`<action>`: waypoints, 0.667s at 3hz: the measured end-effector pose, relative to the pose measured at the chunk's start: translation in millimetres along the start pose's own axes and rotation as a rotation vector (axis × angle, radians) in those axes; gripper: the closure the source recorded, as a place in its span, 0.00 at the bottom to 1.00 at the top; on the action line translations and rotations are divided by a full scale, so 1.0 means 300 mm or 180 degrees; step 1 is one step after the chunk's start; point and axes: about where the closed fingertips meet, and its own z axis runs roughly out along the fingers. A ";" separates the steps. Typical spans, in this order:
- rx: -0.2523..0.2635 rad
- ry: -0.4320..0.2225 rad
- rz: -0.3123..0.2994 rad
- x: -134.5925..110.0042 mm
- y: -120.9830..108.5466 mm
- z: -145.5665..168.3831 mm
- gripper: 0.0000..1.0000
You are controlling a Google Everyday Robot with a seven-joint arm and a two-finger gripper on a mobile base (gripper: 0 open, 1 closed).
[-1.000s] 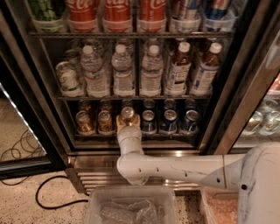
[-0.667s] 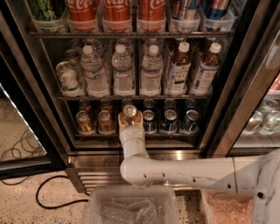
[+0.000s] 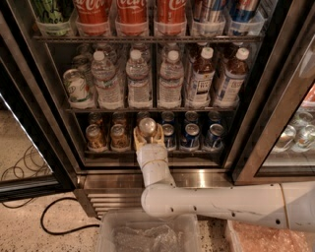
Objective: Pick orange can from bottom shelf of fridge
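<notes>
**Operator:** Where's the gripper, and what has it got?

**Observer:** Your gripper (image 3: 147,131) is at the front of the bottom shelf (image 3: 98,152) of the fridge (image 3: 248,118), about mid-width, pointing inward. It is clamped on the orange can (image 3: 147,124). The pale fingers (image 3: 139,140) sit one on each side of the can body, with no gap showing on either side. The opening is just the can's width.

**Operator:** Can position?

**Observer:** Upright, silver top facing you, held between the fingers at the front edge of the rack. You can't tell whether its bottom touches the wire, because the wrist hides that part. Two more orange cans (image 3: 95,137) stand apart from it toward the left of the view. The blue cans (image 3: 190,136) stand just beside it toward the right, the nearest partly behind a finger.

**Operator:** Arm?

**Observer:** Your arm (image 3: 221,202) enters from the lower right of the view and runs level in front of the steel base (image 3: 202,178). It bends at the elbow and rises to the shelf.

**Operator:** Surroundings?

**Observer:** There are water bottles (image 3: 139,78) on the rack above and red cola cans (image 3: 132,12) on the top rack. A clear plastic bin (image 3: 106,231) sits on the floor under the elbow. A dark cable (image 3: 54,222) lies at lower left.
</notes>
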 end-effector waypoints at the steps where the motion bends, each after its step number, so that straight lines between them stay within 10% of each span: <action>1: -0.0139 0.0077 0.0013 0.001 0.026 -0.070 1.00; 2: -0.0217 0.0157 0.0022 0.005 0.035 -0.142 1.00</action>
